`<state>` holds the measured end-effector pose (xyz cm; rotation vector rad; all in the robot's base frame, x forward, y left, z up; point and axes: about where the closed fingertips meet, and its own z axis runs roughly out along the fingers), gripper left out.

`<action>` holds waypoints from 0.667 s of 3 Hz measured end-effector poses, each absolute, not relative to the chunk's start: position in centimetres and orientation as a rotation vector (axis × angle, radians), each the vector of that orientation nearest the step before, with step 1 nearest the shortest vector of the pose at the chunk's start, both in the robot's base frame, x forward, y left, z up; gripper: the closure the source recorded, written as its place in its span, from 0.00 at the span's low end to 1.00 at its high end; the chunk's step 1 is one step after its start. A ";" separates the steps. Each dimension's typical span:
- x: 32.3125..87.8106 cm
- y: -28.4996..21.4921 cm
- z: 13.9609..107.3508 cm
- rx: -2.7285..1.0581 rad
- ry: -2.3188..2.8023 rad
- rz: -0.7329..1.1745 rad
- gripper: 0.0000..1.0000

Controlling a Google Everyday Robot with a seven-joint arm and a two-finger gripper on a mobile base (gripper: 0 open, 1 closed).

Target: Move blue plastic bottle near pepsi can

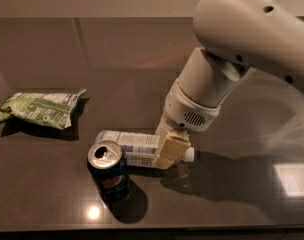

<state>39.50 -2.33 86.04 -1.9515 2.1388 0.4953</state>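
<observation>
The blue plastic bottle (131,143) lies on its side on the dark table, white cap pointing right. Its left end touches or nearly touches the pepsi can (110,171), which stands upright just in front of it with its top opened. My gripper (168,146) comes down from the upper right and its cream fingers (171,153) are opening at the bottle near the cap end. The far finger is mostly hidden behind the bottle and the wrist.
A green crinkled snack bag (39,110) lies at the left, apart from the bottle. The dark glossy table (242,199) stretches right and back. My large white arm (242,39) fills the upper right of the view.
</observation>
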 end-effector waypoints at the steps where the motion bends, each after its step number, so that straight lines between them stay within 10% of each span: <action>1: 39.5 -2.2 86.1 -1.952 2.136 0.492 0.00; 2: 39.5 -2.2 86.1 -1.952 2.136 0.492 0.00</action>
